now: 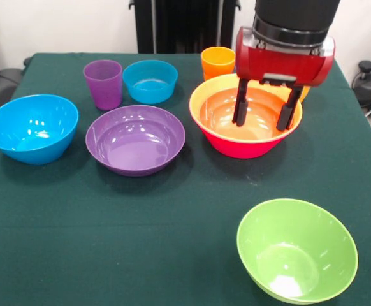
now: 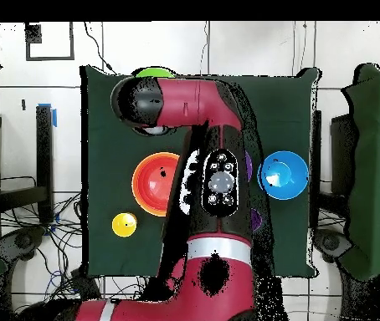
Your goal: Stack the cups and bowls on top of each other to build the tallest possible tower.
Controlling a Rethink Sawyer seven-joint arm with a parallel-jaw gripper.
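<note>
Hanging in front of the tower (image 1: 246, 124), the end effector (image 1: 266, 111) has its two black fingers spread apart and empty, tips high above the table.

Items on the green-clothed table (image 1: 173, 217), front view:
- Tower: pink bowl (image 1: 236, 148) outermost, a yellow-orange rim (image 1: 195, 95) showing inside it, and an orange bowl (image 1: 224, 111) nested innermost. Stands right of centre.
- Orange cup (image 1: 216, 62): upright, just behind the tower, touching or nearly touching its rim; cannot tell which.
- Purple bowl (image 1: 135, 139): upright, left of the tower, apart from it.
- Large blue bowl (image 1: 32, 127): upright, near the left edge, well apart from the tower.
- Small blue bowl (image 1: 150, 81): upright, behind the purple bowl.
- Purple cup (image 1: 103, 84): upright, just beside the small blue bowl on its left.
- Green bowl (image 1: 296, 250): near front right, upright, well apart from everything else.

Overhead view: the arm (image 2: 218, 180) covers the table's middle. A yellow cup (image 2: 124, 224) stands alone near the tower (image 2: 153, 185). The large blue bowl (image 2: 284, 175) shows beside the arm; the green bowl (image 2: 151, 73) peeks out at the far edge.
</note>
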